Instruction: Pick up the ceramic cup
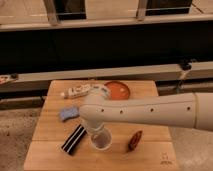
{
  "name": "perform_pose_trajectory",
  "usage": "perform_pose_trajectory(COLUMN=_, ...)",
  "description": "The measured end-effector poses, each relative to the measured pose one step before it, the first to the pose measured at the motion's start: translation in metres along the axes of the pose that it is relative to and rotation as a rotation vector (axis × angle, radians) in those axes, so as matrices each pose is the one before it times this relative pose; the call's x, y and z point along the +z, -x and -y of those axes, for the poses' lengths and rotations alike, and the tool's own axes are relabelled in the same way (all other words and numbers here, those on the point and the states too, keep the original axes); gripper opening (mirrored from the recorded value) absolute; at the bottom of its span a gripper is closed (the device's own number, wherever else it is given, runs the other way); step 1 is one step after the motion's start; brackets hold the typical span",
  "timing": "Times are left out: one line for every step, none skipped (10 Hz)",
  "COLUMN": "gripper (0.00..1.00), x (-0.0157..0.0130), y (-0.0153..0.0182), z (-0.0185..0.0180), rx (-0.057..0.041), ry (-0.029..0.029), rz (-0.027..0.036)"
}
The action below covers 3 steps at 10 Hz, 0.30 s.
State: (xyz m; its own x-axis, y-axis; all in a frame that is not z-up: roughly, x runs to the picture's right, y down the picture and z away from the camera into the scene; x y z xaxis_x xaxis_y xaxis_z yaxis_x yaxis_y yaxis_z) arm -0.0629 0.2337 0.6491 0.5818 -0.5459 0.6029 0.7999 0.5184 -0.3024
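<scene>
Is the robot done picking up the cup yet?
Almost. The gripper has reached the ceramic cup near the wooden table's front edge, so reaching looks done. Lifting seems underway; the cup is clear of the table.
</scene>
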Motion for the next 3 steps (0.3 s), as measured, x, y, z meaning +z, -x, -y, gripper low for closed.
perform_pose_trajectory(gripper=0.0, x=-0.00797, y=-0.00275, z=0.00068, rx=0.00607, ry=-0.00584, rz=0.00789)
perform_pose_trajectory(gripper=0.0, x=-0.00895, y=-0.00452, z=-0.00234, rx=0.00811, ry=-0.00433, rz=0.00366)
perform_pose_trajectory(gripper=0.0, x=-0.00878, y=-0.00407, z=-0.00106, rx=0.00815, ry=-0.01279, rz=0.0046)
